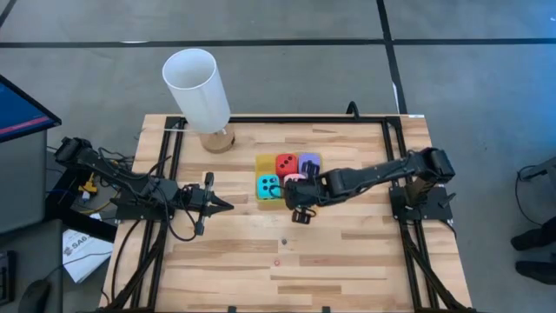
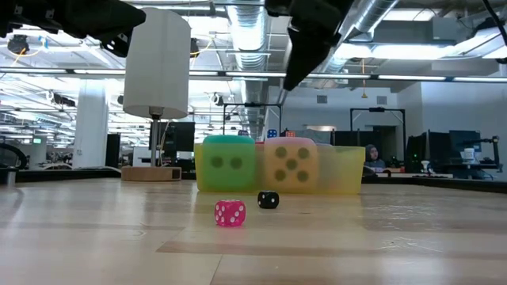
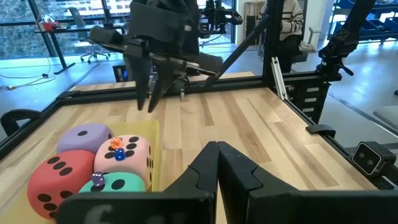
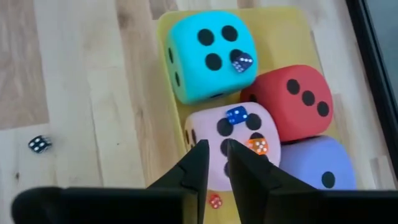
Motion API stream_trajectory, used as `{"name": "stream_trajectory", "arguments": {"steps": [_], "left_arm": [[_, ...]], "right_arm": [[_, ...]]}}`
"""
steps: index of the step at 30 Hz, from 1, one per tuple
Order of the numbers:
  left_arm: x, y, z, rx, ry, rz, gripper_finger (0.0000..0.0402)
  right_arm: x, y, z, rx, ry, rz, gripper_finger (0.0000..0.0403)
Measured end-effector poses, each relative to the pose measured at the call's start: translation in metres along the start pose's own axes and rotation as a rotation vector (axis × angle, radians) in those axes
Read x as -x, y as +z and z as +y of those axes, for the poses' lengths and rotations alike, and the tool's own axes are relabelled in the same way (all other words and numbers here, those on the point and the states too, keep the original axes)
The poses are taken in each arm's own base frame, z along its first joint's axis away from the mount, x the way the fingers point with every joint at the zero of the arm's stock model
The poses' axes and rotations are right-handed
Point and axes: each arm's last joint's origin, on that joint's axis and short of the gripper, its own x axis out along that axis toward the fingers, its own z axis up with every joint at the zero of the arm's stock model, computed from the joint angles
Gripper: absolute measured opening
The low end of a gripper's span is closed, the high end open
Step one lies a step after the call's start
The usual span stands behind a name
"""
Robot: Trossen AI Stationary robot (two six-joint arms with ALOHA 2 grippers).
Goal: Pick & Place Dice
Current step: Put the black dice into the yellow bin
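White lamp, tiny dice, yellow tray.

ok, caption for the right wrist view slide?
Right pincer over pink die in yellow tray, with cyan, red and purple dice.

Readable markings, for your record: the only lettering is on a white paper lying off the table's left front corner in the high view, where you can make out "SA"; the rest is too small to read. Numbers appear only as pips. From the right wrist view, the cyan die shows four on top, the red die three.
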Motion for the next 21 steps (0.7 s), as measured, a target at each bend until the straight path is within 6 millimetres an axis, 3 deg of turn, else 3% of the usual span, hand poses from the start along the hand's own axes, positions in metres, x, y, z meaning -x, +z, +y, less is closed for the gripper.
{"name": "stream_trajectory", "arguments": {"steps": [10,21], "left_arm": [[0.000,0.000,0.000,0.000,0.000,0.001,0.0000],[0.000,0.001,0.000,0.004,0.000,-0.011,0.0000]], "right_arm": [[0.010,-0.011,0.012,0.019,0.058,-0.129,0.0044],[0.032,-0.053,-0.011,-0.048,0.111,-0.427,0.0027]]}}
